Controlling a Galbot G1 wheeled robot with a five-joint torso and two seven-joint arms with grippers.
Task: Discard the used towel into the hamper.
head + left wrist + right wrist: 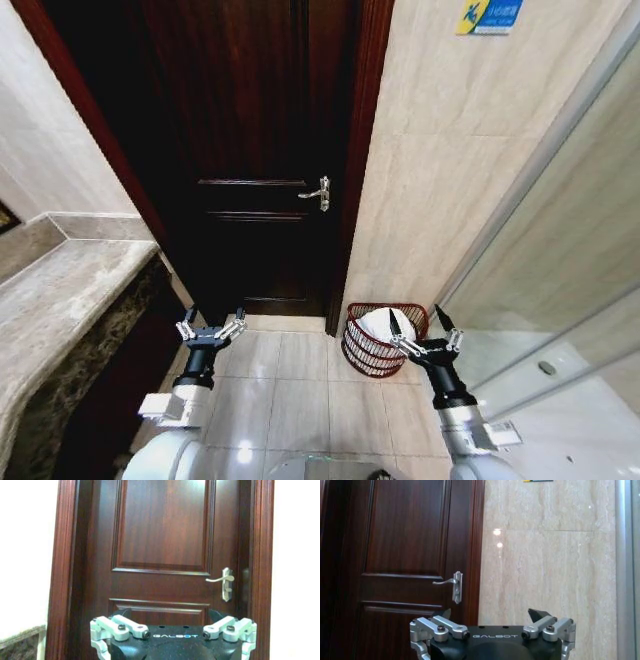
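Note:
The hamper (362, 356), a dark red wire basket, stands on the floor against the beige wall, right of the door. A white towel (373, 322) lies inside it. My right gripper (418, 322) hovers open and empty well above the hamper and nearer to me. In the right wrist view the right gripper (491, 613) faces the door frame and wall with nothing between its fingers. My left gripper (211, 325) is open and empty, held low in front of the door. In the left wrist view the left gripper (170, 613) points at the door.
A shut dark wooden door (260, 150) with a silver handle (318, 194) is straight ahead. A marble counter (60, 290) runs along the left. A glass partition (560, 280) stands at the right. Tiled floor (280, 380) lies open between the arms.

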